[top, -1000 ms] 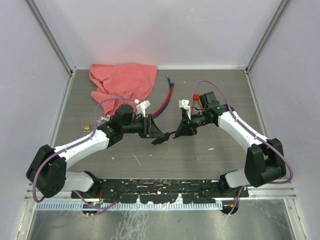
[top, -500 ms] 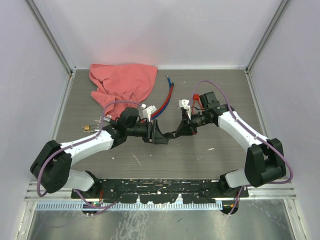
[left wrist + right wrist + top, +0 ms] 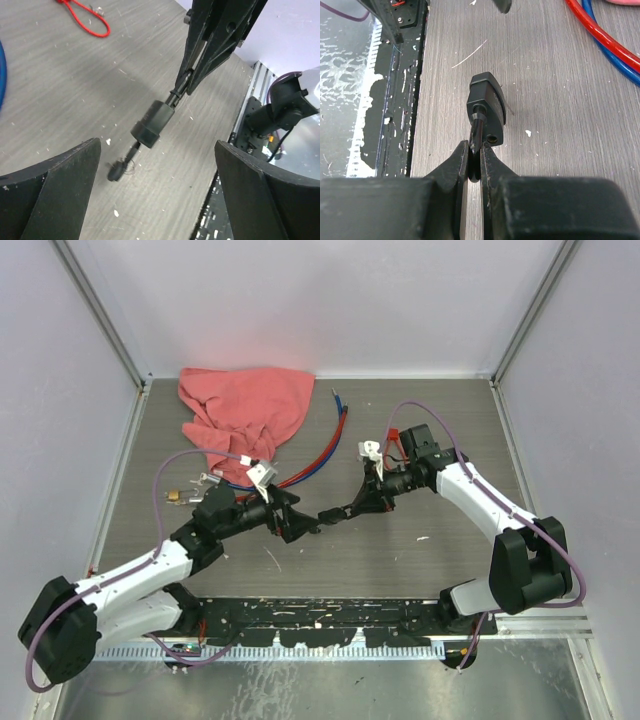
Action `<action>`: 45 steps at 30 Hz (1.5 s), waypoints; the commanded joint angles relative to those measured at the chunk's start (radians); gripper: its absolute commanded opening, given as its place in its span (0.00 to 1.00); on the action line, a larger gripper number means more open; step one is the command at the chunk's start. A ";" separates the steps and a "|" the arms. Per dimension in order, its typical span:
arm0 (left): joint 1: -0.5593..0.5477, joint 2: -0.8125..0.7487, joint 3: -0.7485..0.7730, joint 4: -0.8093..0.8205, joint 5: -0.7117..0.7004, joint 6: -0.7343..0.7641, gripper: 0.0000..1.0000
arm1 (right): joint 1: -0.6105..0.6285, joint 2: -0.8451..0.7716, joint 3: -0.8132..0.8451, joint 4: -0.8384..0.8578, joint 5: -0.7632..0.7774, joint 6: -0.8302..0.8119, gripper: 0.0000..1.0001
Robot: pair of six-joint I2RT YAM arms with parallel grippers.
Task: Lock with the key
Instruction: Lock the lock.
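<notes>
The right hand (image 3: 474, 150) pinched the padlock (image 3: 486, 102) by its shackle, well above the table (image 3: 460, 430). The left hand (image 3: 300, 523) stood spread wide. The key (image 3: 119, 169) jutted from the lock unsupported — tilting might shake it out.

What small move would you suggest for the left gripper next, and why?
Probably ease the open left gripper forward onto the key: it hangs from the padlock, which the right gripper holds by its shackle, with one shackle hole empty.

The grey wood-grain table (image 3: 450, 415) carries a crumpled pink cloth (image 3: 245, 405) and red and blue cables (image 3: 335, 437).
</notes>
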 commanded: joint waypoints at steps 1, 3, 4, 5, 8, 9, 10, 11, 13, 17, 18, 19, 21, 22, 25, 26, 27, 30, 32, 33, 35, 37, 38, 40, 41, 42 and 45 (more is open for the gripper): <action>-0.002 0.032 0.048 0.126 0.067 0.184 0.98 | 0.001 -0.041 0.045 -0.061 -0.118 -0.093 0.01; -0.002 0.081 0.065 0.121 0.127 0.221 0.99 | 0.003 -0.028 0.068 -0.150 -0.122 -0.196 0.01; -0.003 0.102 0.068 0.125 0.152 0.247 1.00 | 0.004 -0.022 0.079 -0.184 -0.121 -0.231 0.01; -0.007 0.121 0.070 0.128 0.165 0.272 0.99 | 0.006 -0.014 0.088 -0.206 -0.120 -0.255 0.01; -0.034 0.170 0.072 0.149 0.198 0.349 0.98 | 0.012 -0.008 0.095 -0.221 -0.102 -0.275 0.01; -0.050 0.187 0.071 0.155 0.200 0.378 0.98 | 0.014 -0.008 0.094 -0.219 -0.098 -0.277 0.01; -0.069 0.205 0.074 0.157 0.199 0.412 0.97 | 0.016 -0.008 0.091 -0.216 -0.092 -0.277 0.01; -0.093 0.223 0.076 0.157 0.191 0.449 0.97 | 0.022 -0.006 0.089 -0.213 -0.088 -0.277 0.01; -0.141 0.263 0.090 0.149 0.151 0.539 0.95 | 0.029 0.000 0.086 -0.209 -0.079 -0.279 0.01; -0.179 0.371 0.125 0.155 0.093 0.586 0.88 | 0.045 0.017 0.086 -0.210 -0.058 -0.286 0.01; -0.180 0.391 0.131 0.168 0.084 0.586 0.84 | 0.048 0.021 0.086 -0.212 -0.054 -0.288 0.01; -0.181 0.411 0.136 0.182 0.078 0.586 0.80 | 0.051 0.023 0.085 -0.212 -0.050 -0.289 0.01; -0.180 0.443 0.149 0.199 0.066 0.583 0.73 | 0.054 0.025 0.085 -0.212 -0.043 -0.290 0.01; -0.181 0.455 0.154 0.201 0.065 0.585 0.71 | 0.055 0.026 0.086 -0.212 -0.040 -0.291 0.01; -0.180 0.475 0.158 0.221 0.066 0.572 0.66 | 0.056 0.027 0.087 -0.211 -0.033 -0.291 0.01; -0.180 0.479 0.155 0.231 0.067 0.567 0.63 | 0.057 0.028 0.088 -0.210 -0.031 -0.291 0.01; -0.180 0.482 0.152 0.240 0.067 0.558 0.61 | 0.057 0.028 0.089 -0.210 -0.029 -0.291 0.01; -0.181 0.488 0.139 0.262 0.070 0.531 0.57 | 0.059 0.032 0.091 -0.210 -0.024 -0.291 0.01; -0.182 0.491 0.134 0.270 0.072 0.517 0.55 | 0.061 0.034 0.091 -0.210 -0.023 -0.291 0.01; -0.180 0.493 0.132 0.273 0.072 0.508 0.54 | 0.062 0.034 0.091 -0.210 -0.021 -0.291 0.01; -0.180 0.496 0.125 0.292 0.072 0.491 0.52 | 0.062 0.037 0.091 -0.210 -0.018 -0.290 0.01; -0.181 0.498 0.118 0.315 0.071 0.474 0.47 | 0.064 0.040 0.091 -0.209 -0.015 -0.287 0.01; -0.180 0.500 0.117 0.320 0.075 0.469 0.41 | 0.063 0.041 0.092 -0.209 -0.013 -0.285 0.01; -0.180 0.509 0.121 0.322 0.086 0.459 0.29 | 0.067 0.043 0.092 -0.207 -0.010 -0.283 0.01; -0.180 0.516 0.122 0.322 0.095 0.457 0.25 | 0.068 0.044 0.092 -0.207 -0.008 -0.283 0.01; -0.179 0.521 0.124 0.322 0.103 0.453 0.18 | 0.068 0.044 0.092 -0.206 -0.008 -0.283 0.01; -0.179 0.531 0.122 0.321 0.125 0.447 0.01 | 0.072 0.047 0.090 -0.204 -0.002 -0.283 0.01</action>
